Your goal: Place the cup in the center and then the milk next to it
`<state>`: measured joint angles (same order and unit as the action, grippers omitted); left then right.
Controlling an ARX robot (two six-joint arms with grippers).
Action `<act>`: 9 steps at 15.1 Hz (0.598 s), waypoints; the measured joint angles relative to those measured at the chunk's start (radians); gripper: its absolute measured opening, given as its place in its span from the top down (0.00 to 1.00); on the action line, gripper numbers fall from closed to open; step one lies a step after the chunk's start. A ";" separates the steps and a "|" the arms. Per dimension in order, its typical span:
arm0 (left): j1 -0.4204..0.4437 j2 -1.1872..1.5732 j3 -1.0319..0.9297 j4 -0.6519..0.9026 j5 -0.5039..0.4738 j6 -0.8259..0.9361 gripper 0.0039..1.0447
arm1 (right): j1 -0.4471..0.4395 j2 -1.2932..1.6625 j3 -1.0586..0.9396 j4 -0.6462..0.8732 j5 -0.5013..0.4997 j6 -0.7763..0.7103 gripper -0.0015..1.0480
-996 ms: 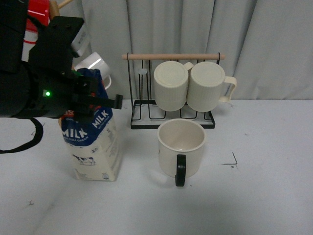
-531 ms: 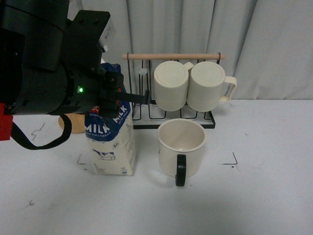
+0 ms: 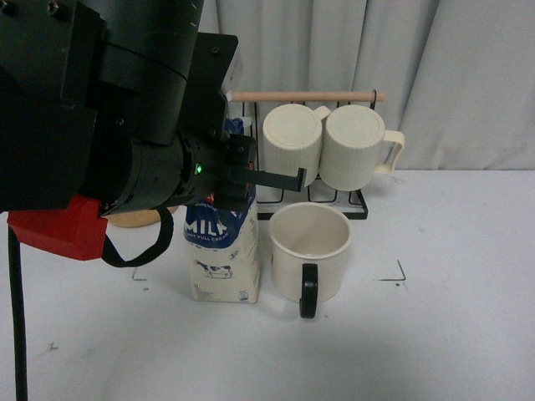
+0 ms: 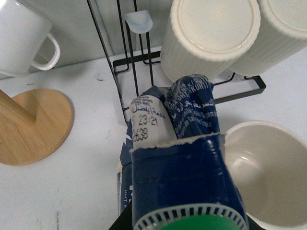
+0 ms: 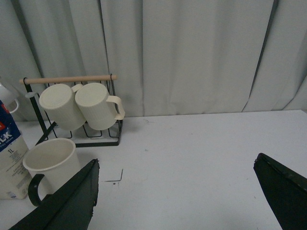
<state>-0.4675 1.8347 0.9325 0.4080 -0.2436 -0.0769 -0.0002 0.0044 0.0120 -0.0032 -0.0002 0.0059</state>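
The cup (image 3: 309, 248), cream with a black handle facing me, stands in the center (image 3: 364, 288), between the black corner marks. The milk (image 3: 222, 255), a blue and cream carton, is upright just to the left of the cup, its base down at the tabletop. My left gripper (image 3: 227, 175) is shut on the carton's top, and the bulky arm hides most of the blue part. The left wrist view looks down on the milk (image 4: 180, 158) with its green cap, and the cup (image 4: 268, 172) is close beside it. My right gripper (image 5: 177, 191) hangs open over bare table, well right of the cup (image 5: 50, 160).
Behind the cup, a black wire rack (image 3: 242, 200) with a wooden rod holds two ribbed cream mugs (image 3: 322, 146) upside down. At the far left are a small white mug (image 4: 21, 38) and a round wooden base (image 4: 33, 124). A grey curtain closes off the back.
My left arm has carried the milk rightward, from the left part of the table to right beside the cup. The cup has stayed where it was.
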 joint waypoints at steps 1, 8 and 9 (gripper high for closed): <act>-0.004 0.011 0.002 0.005 -0.008 0.002 0.84 | 0.000 0.000 0.000 0.000 0.000 0.000 0.06; -0.010 -0.048 0.023 -0.047 0.012 -0.109 0.14 | 0.000 0.000 0.000 -0.001 0.000 0.000 0.06; -0.010 -0.096 0.003 -0.078 0.029 -0.155 0.04 | 0.000 0.000 0.000 0.000 0.000 0.000 0.06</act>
<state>-0.4770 1.7390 0.9352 0.3302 -0.2150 -0.2321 -0.0002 0.0044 0.0120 -0.0036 -0.0002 0.0059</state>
